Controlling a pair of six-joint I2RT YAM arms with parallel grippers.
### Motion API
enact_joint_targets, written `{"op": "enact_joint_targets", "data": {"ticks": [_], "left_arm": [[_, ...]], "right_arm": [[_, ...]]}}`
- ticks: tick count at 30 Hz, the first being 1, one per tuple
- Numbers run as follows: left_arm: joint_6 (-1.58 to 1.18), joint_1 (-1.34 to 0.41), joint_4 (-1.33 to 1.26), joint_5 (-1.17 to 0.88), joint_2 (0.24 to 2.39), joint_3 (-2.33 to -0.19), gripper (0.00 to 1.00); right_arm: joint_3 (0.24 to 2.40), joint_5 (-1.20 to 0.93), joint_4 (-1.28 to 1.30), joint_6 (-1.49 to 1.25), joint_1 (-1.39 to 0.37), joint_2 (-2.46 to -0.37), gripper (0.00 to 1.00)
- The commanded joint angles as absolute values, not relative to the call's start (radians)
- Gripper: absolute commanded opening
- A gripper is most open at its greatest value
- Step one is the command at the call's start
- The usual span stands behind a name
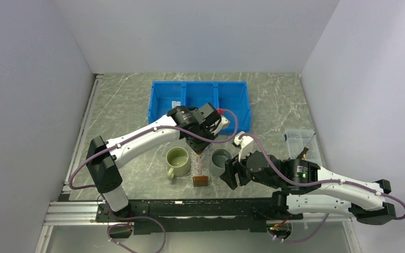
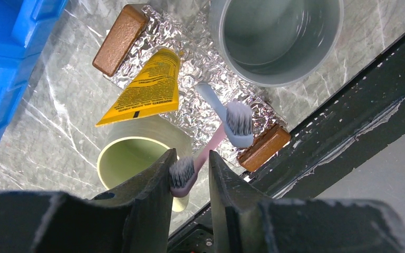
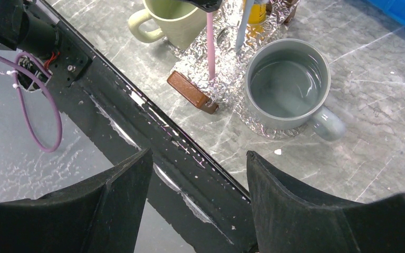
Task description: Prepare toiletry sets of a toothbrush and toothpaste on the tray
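On the desk, close to the arm bases, lies the clear oval tray (image 2: pixel 192 37) with a glittery surface, and the task looks about half done. One yellow-orange toothpaste tube (image 2: pixel 147 87) stands upright on it already. The pale blue toothbrush (image 2: pixel 227 113) also has its handle end on the tray, beside the tube, but I cannot tell if it lies flat or leans. The left fingers (image 2: pixel 153 200) seem clenched on the bristle end of the thin pinkish toothbrush (image 2: pixel 200 155), which stands nearly upright with its lower tip on the tray, so I judge it is being placed and not yet let go. A second toothpaste tube does not show on the tray, so that one is left to bring for the second set. The right fingers (image 3: pixel 295 211) are spread apart and hold nothing, hovering near the desk edge.

Two small brown blocks (image 2: pixel 120 39) sit at opposite ends of the tray. The grey mug (image 2: pixel 277 37) stands partly on the tray and looks empty, and the pale green mug (image 2: pixel 126 163) partly on the tray looks empty as well. The blue three-compartment bin (image 1: pixel 232 84) is behind, its contents mostly hidden by the left arm. The small clear box (image 1: pixel 299 139) at the right holds something too small to name.
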State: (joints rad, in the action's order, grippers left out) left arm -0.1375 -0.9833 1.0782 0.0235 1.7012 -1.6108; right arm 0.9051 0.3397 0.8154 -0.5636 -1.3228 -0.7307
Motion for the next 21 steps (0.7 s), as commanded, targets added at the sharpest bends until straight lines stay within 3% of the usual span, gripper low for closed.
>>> {"op": "enact_joint_targets", "data": {"ticks": [1,21], "left_arm": [[-0.123,-0.977,1.077,0.023,1.705,-1.656,0.34],[-0.111,-0.955,1.075,0.033,1.723,-1.675,0.35]], "right_arm": [[0.913,0.358,0.799,-0.554,-1.325,-0.715,0.68],[0.907,0.359,0.796,-0.555,-1.326,-0.714,0.69]]}}
